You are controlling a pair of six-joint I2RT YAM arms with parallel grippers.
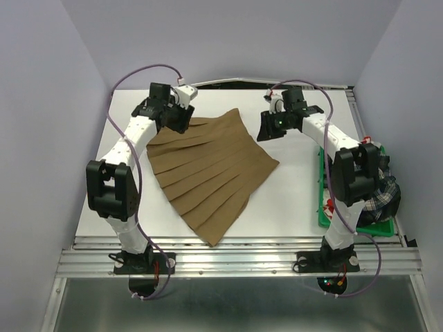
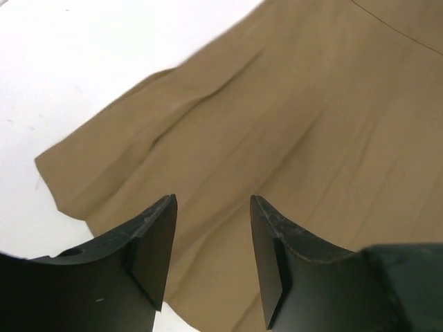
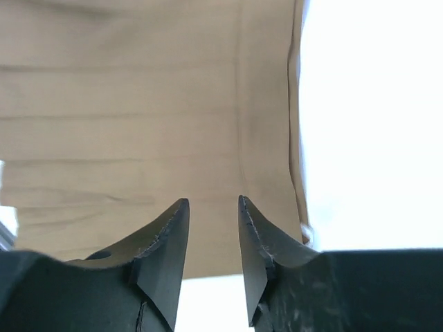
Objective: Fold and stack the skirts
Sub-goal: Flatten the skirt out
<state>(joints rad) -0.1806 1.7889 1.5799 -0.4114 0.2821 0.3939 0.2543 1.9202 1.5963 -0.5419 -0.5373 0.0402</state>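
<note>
The tan-brown pleated skirt [image 1: 208, 173] lies spread flat on the white table, its waist towards the back right and its hem fanning to the near left. My left gripper [image 1: 174, 122] is open and empty over the skirt's back left corner; in the left wrist view the tan cloth [image 2: 277, 124] fills the space past the fingers. My right gripper [image 1: 266, 128] is open and empty just right of the skirt's back right edge; the cloth [image 3: 138, 104] lies ahead of it. The navy-and-white plaid skirt [image 1: 382, 199] is bunched in the green tray. The flower-print skirt [image 1: 372, 146] barely peeks out there.
The green plastic tray [image 1: 324, 207] stands along the table's right edge, beside the right arm. Purple cables loop over both arms. The metal rail runs along the near edge of the table.
</note>
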